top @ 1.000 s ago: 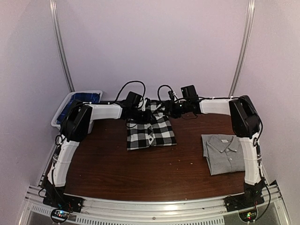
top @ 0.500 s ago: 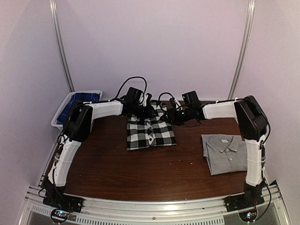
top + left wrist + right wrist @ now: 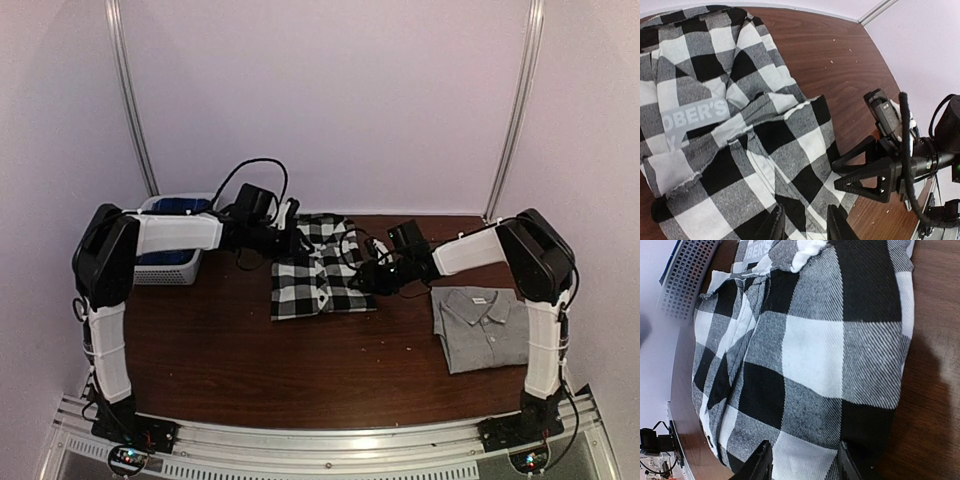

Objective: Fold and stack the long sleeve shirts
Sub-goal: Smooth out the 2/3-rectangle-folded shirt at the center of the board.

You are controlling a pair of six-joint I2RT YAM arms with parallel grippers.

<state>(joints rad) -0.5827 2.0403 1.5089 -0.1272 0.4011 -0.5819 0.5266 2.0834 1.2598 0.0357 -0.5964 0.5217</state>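
1. Hovering at the far left corner of the checked flannel shirt [image 3: 325, 285], the left gripper [image 3: 805, 227] had its fingers part-way apart. Flannel lay flat in the gap and no fold rose between them, so I judged that it held nothing.
2. Over on the flannel's right edge, the right gripper [image 3: 802, 465] sat low and close, its fingers set wider than the left's. They straddled the cloth near the hem, but nothing was pinched or lifted that I could see.
3. The flannel lay mid-table toward the far side, partly folded. One panel lapped over another, and the pale grey band with white lettering [image 3: 695, 115] showed on top. The laps looked rumpled and uneven, so the folding read as unfinished.
4. Why one gripper on each side? My reading was that opposite edges had to be taken together, so the next fold came over square instead of dragging the whole bundle across the table [image 3: 250, 350].
5. The grey shirt [image 3: 485, 325] lay at the near right, folded into a neat rectangle with its collar toward the far side. It was well apart from the flannel. It looked parked there as the finished half of the stack, waiting for its partner.
6. The white basket [image 3: 165, 270] stood at the far left behind the left arm, with something blue inside, clear of the work.
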